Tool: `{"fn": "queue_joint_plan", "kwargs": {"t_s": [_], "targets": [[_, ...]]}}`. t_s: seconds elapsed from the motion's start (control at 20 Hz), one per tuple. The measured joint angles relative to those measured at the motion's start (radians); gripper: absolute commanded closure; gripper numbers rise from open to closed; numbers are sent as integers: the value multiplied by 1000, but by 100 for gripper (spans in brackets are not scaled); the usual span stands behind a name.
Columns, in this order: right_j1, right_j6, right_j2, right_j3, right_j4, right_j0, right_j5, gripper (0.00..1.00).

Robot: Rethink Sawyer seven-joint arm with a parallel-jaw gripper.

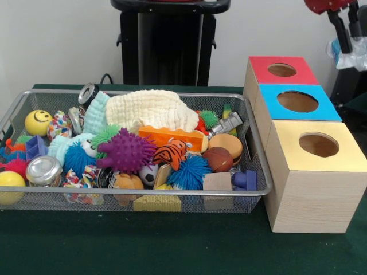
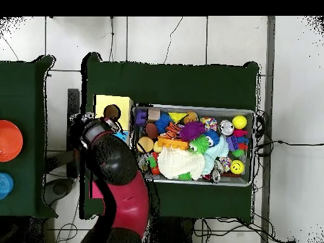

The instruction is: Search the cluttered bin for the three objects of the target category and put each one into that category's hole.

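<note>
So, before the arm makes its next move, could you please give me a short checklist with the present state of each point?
1. Wire-mesh bin on the table, full of toys: ok.
2. Hole of the red box free: ok.
3. Hole of the blue box free: ok.
4. Hole of the yellow box free: ok.
5. Arm over the boxes, not yet over the bin: ok.
6. Gripper open and empty: cannot tell.

Silver mesh bin (image 1: 252, 200), purple spiky ball (image 1: 127, 151)
</note>
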Motion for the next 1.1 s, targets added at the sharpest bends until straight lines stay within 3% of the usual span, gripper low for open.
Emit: {"fn": "queue_joint_plan", "kwargs": {"t_s": [0.2,0.45,0.8,1.1], "targets": [[-47,-2,2,18,-58,-52,46,100],[-67,-3,19,22,-48,-76,47,100],[-66,-46,80,33,74,-68,47,100],[-43,-144,111,51,182,-43,47,100]]}}
